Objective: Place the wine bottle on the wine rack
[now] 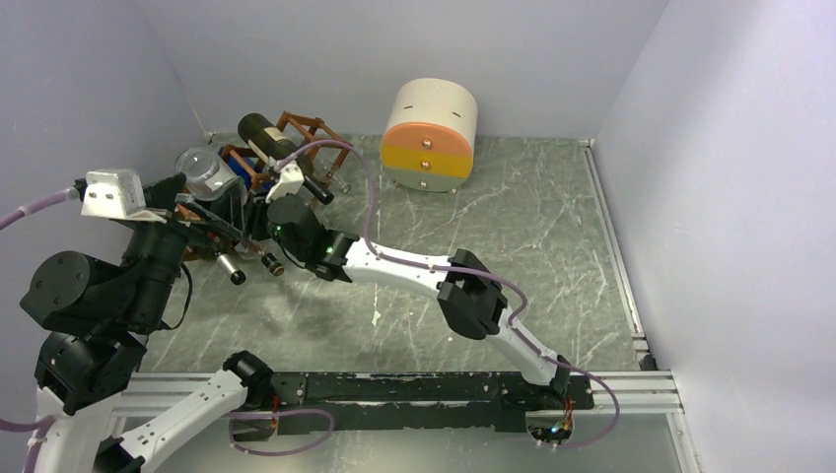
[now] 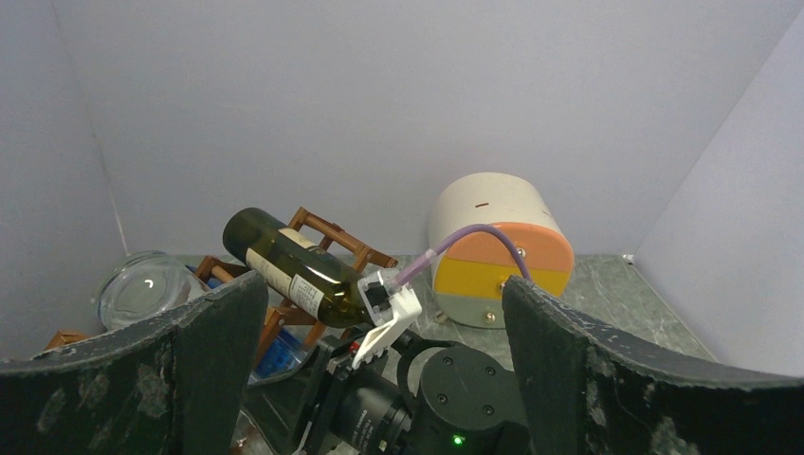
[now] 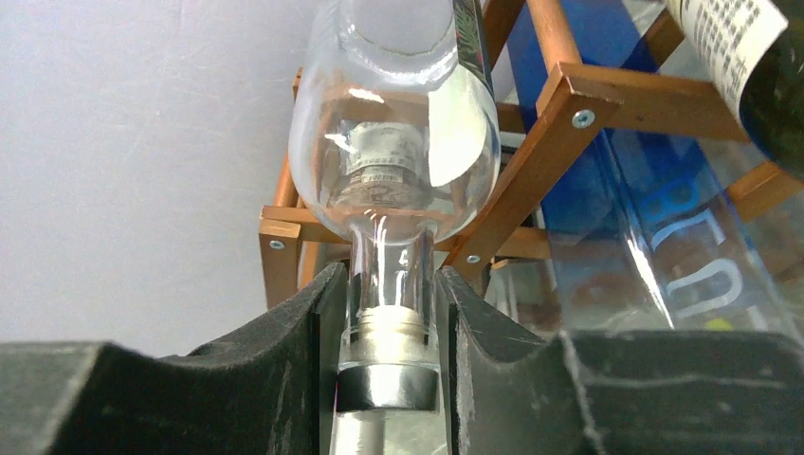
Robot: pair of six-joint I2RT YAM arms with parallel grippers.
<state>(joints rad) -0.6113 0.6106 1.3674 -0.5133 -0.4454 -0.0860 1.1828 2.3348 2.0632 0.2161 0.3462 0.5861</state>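
Observation:
A clear glass wine bottle (image 3: 393, 114) lies tilted, base up, at the left end of the reddish-brown wine rack (image 3: 531, 161). Its neck runs down between the fingers of my right gripper (image 3: 389, 322), which is opening around it just above the dark cap. From above, the bottle's round base (image 1: 202, 168) shows beside the rack (image 1: 311, 128). My left gripper (image 2: 384, 379) hangs wide open above the right arm's wrist (image 2: 465, 398), holding nothing. Its fingers (image 2: 588, 370) frame the rack (image 2: 332, 237) from a distance.
A dark green bottle (image 1: 266, 136) lies on top of the rack and a blue bottle (image 3: 616, 190) lies in a lower cell. A round cream-and-orange drawer cabinet (image 1: 431, 138) stands at the back. Two capped necks (image 1: 251, 266) stick out toward me. Walls close in on the left and right.

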